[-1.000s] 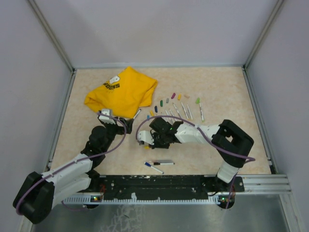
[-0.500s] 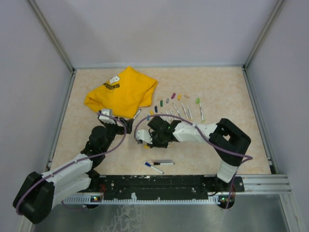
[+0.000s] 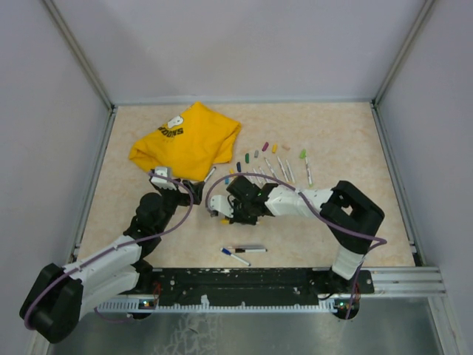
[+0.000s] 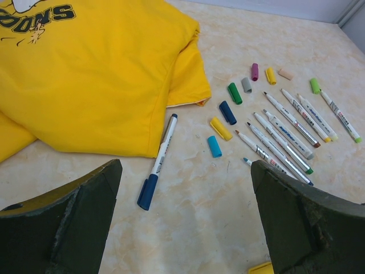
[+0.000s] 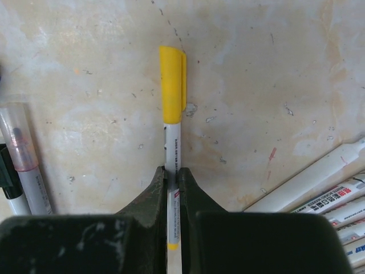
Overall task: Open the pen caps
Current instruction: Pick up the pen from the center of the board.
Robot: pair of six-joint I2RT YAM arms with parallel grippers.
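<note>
Your right gripper point(image 5: 173, 176) is clamped on the white barrel of a pen point(image 5: 171, 137), its yellow cap point(image 5: 170, 83) on. Your left gripper point(image 4: 185, 171) stands wide and empty, facing loose caps point(image 4: 227, 112) beside the yellow T-shirt point(image 4: 85, 74).

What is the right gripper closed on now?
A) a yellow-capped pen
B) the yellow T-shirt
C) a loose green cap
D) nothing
A: the right wrist view shows the right gripper pinching the yellow-capped pen by its white barrel.
</note>
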